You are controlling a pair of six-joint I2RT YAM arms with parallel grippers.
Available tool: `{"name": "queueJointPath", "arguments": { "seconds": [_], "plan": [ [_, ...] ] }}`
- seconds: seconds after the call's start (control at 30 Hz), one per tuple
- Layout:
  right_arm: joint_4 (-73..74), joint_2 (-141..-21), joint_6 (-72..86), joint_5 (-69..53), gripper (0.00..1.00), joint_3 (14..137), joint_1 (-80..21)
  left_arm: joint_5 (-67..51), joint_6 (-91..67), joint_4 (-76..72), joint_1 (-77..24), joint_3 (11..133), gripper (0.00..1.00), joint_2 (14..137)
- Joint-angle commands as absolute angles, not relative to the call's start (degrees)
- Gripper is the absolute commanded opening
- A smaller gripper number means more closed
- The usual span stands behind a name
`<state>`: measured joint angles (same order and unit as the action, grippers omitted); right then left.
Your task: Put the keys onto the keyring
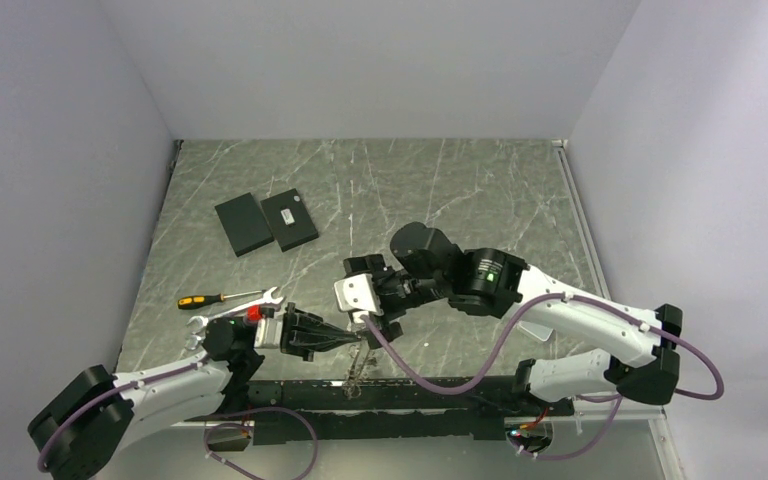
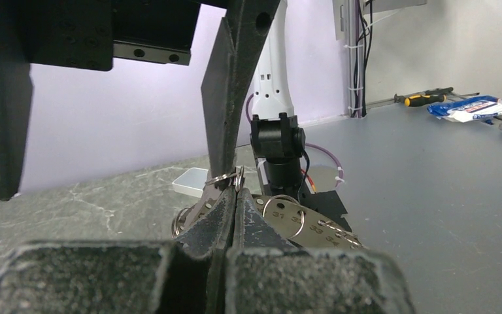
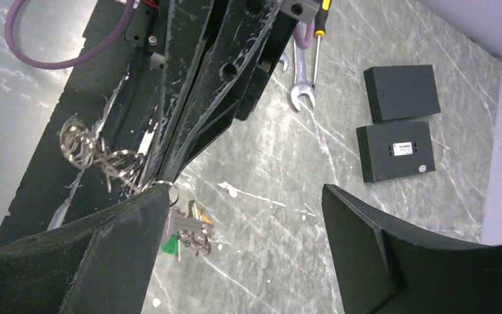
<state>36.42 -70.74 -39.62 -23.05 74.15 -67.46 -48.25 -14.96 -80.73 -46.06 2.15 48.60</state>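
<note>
My left gripper (image 2: 235, 193) is shut on the keyring (image 2: 225, 176), a thin metal ring pinched at its fingertips. In the right wrist view the keyring (image 3: 165, 186) shows at the tip of the left gripper's fingers (image 3: 196, 85), and the keys (image 3: 193, 229) hang below it with a green tag (image 3: 168, 245) and a yellow touch. My right gripper (image 3: 243, 196) stands open, one fingertip (image 3: 137, 216) right against the ring, the other well off to the side. From above, the left gripper (image 1: 352, 341) and right gripper (image 1: 370, 322) meet near the table's front edge, and the chain (image 1: 357, 375) hangs down.
Two flat black plates (image 1: 243, 222) (image 1: 290, 218) lie at the back left. A screwdriver (image 1: 210, 299) and wrenches (image 1: 260, 296) lie left of the grippers. A white scrap (image 3: 235, 190) is on the marble. Numbered metal tags (image 2: 307, 226) and rings (image 3: 91, 150) hang from the left gripper's fingertips.
</note>
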Motion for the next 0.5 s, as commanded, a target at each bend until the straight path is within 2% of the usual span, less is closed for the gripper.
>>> {"name": "queueJointPath", "arguments": {
  "seconds": [0.0,0.17,0.47],
  "plan": [
    [36.5,-74.2,-40.9,-25.0,0.90,78.5,-67.7,-45.2,-15.1,-87.9,-45.8,4.5,0.00,49.6],
    [36.3,-75.9,-40.0,-28.0,0.89,80.3,-67.2,-45.9,-12.9,-87.8,-46.2,4.8,0.00,51.3],
    [49.4,-79.5,-39.3,-30.7,0.91,87.4,-63.0,-38.9,-10.6,-89.0,-46.4,2.5,0.00,46.9]
  ]
}}
